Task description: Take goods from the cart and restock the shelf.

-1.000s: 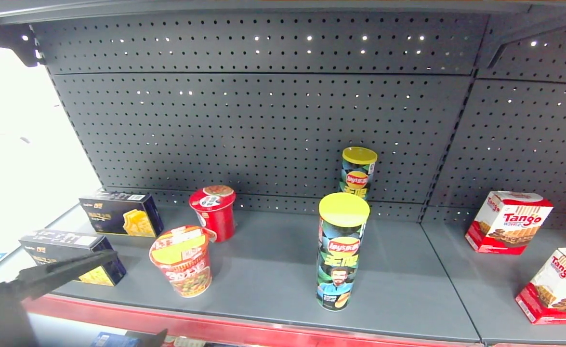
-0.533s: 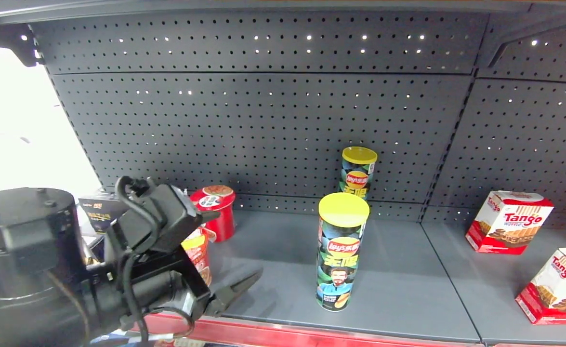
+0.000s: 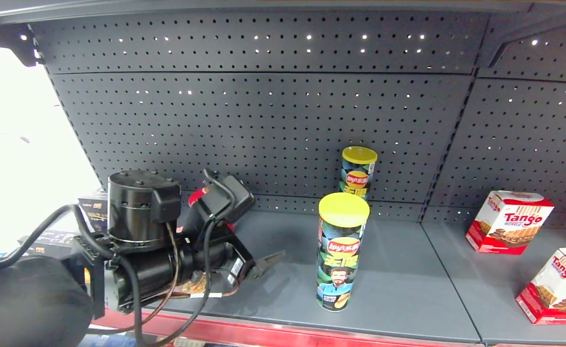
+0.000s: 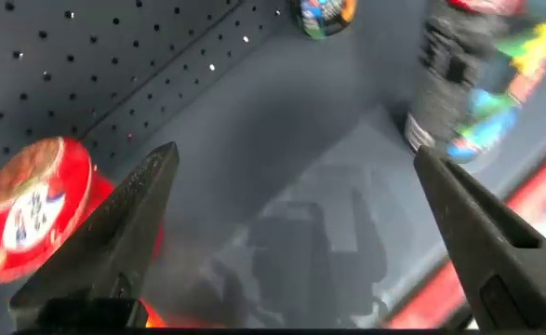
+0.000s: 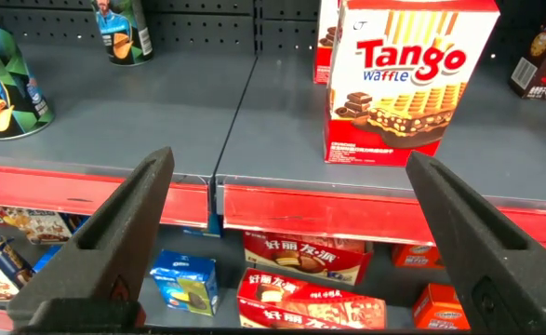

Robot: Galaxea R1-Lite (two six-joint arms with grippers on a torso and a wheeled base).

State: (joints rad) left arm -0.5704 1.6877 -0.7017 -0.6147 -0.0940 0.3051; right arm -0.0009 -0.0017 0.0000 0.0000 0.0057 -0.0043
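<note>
Over the grey shelf, the left gripper hovered low, jaws wide apart and empty; the right gripper hung before the red shelf edge, jaws also apart. A wafer box faced it. The front chip can and back chip can stood upright, and a red noodle cup sat beside the left gripper

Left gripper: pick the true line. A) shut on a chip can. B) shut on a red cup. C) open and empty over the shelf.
C: the left gripper has its fingers wide apart, only bare shelf between them; red cup and chip can sit outside them.
</note>
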